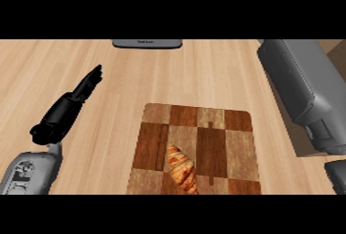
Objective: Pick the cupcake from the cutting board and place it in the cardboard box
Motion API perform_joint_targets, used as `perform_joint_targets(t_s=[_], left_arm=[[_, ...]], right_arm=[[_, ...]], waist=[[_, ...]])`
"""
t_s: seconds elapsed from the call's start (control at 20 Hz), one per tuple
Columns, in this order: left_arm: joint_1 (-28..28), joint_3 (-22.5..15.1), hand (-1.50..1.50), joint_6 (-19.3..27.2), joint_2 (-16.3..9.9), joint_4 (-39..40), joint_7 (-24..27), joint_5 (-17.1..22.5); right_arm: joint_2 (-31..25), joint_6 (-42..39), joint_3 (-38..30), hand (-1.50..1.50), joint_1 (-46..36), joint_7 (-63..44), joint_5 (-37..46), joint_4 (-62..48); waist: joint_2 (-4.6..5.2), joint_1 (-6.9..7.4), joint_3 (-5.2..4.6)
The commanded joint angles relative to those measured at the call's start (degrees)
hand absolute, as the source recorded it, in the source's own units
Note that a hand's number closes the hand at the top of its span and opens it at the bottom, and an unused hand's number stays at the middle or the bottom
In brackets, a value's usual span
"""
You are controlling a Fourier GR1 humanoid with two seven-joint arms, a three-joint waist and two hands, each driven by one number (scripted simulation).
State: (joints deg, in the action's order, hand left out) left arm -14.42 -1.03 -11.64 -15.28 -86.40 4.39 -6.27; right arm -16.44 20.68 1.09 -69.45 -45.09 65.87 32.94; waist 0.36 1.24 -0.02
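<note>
No cupcake shows anywhere. On the checkered wooden cutting board (223, 137) lies only a croissant (181, 168), near its front edge. My left hand (67, 109) is at the left of the counter, well apart from the board, with straight fingers pointing away from me and nothing in it. My right forearm (300, 87) stretches along the right edge towards the far side. Its hand is out of view past the top. The forearm covers most of the cardboard box (302, 146), of which only tan strips show.
A flat dark grey object (147, 43) sits at the counter's far edge, in the middle. Bare wooden counter (169, 77) lies between my left hand, the board and that object. A dark part of my right arm (336, 176) shows at the lower right.
</note>
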Motion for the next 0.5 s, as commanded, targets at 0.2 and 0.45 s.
perform_joint_targets(t_s=[0.2, 0.45], left_arm=[[5.0, 0.45, 0.0, -1.48, -0.5, -7.43, -1.96, 1.62], [0.24, 2.66, 0.0, -1.98, -1.53, -0.73, -0.37, 1.14]], right_arm=[[-9.41, 3.44, -5.84, 1.5, -0.48, -2.57, -0.36, -3.05], [-14.89, -0.81, -6.72, 1.5, 0.6, 2.36, -0.66, -7.03]], waist=[[-0.3, 0.19, 0.04], [-0.04, -0.31, 0.01]])
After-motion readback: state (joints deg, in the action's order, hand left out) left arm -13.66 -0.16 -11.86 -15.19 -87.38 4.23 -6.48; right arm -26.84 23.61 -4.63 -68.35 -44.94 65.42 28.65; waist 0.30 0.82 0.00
